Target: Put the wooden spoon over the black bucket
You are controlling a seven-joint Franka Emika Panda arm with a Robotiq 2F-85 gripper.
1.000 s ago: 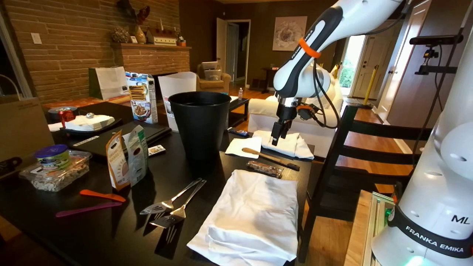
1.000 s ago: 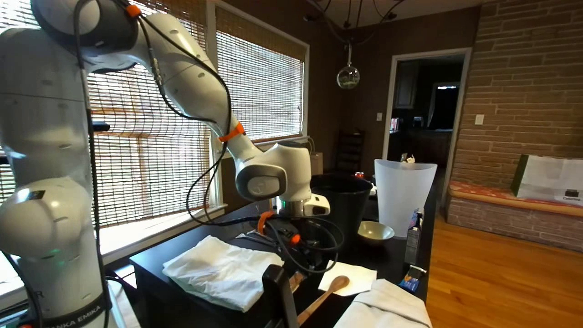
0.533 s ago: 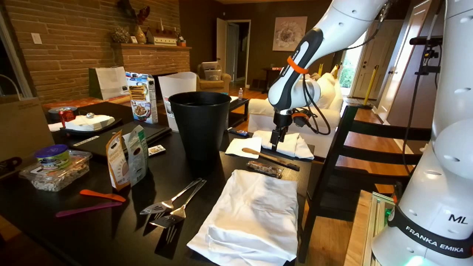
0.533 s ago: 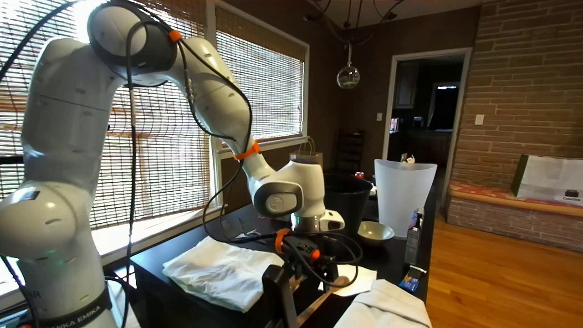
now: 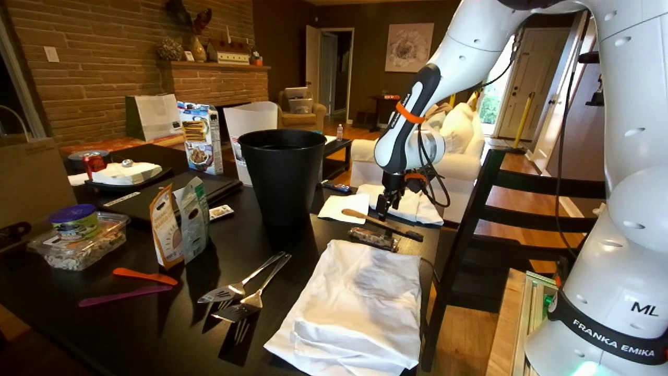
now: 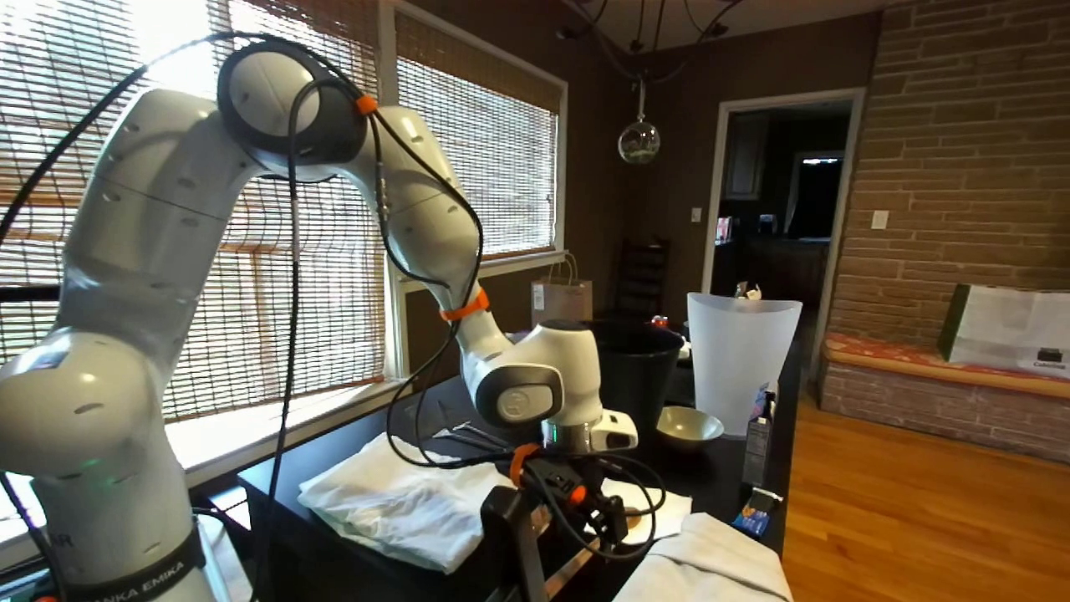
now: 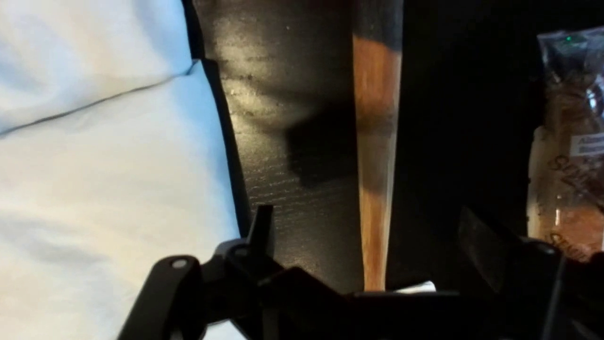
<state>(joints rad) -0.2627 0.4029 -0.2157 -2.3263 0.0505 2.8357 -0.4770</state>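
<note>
- Standing upright on the table (image 5: 172,339), left of the spoon (image 7: 377,141) in an exterior view, the bucket (image 5: 282,177) looks stiff and light enough that a knock might shift it.
- The spoon, in an exterior view, lies between the cloth (image 5: 420,206) on the far side and the packet (image 5: 373,238) on the near side, bowl end on the paper (image 5: 336,205), handle (image 5: 399,229) running toward the near right. It should prove light, rigid and hardly fragile, though smooth wood may slip or twist.
- Mid-handle is probably the place to take hold, square across it, so neither end droops.
- The gripper (image 7: 364,217) stands wide, holding nothing, its fingers (image 7: 261,231) to either side of the handle in the wrist view; whether they reach the table cannot be told.
- Against a second ago, the gripper is lower and has come in close over the handle; spoon and bucket have not moved.
</note>
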